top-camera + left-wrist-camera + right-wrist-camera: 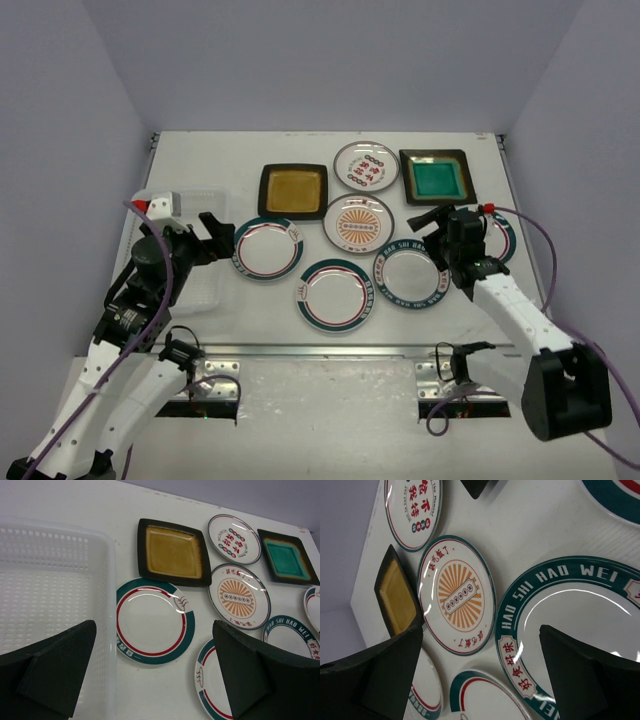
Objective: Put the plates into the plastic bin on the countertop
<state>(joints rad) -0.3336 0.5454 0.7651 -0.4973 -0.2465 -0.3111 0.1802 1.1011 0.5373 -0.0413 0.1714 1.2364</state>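
Observation:
Several plates lie flat on the countertop (200,160): an amber square (293,190), a teal square (436,178), a red-motif round (366,166), a sunburst round (359,224), and green-banded rounds (268,248) (336,294) (410,276). One more plate (503,238) peeks out behind the right arm. The translucent plastic bin (190,205) stands at the left with nothing in it (50,580). My left gripper (218,232) hovers open over the bin's right wall, facing a green-banded plate (154,621). My right gripper (428,222) is open above the far edge of the lettered plate (570,625), to the right of the sunburst plate (456,595).
Grey walls enclose the countertop on three sides. A metal strip (320,350) runs along the front edge, by both arm bases. Purple cables trail from each arm.

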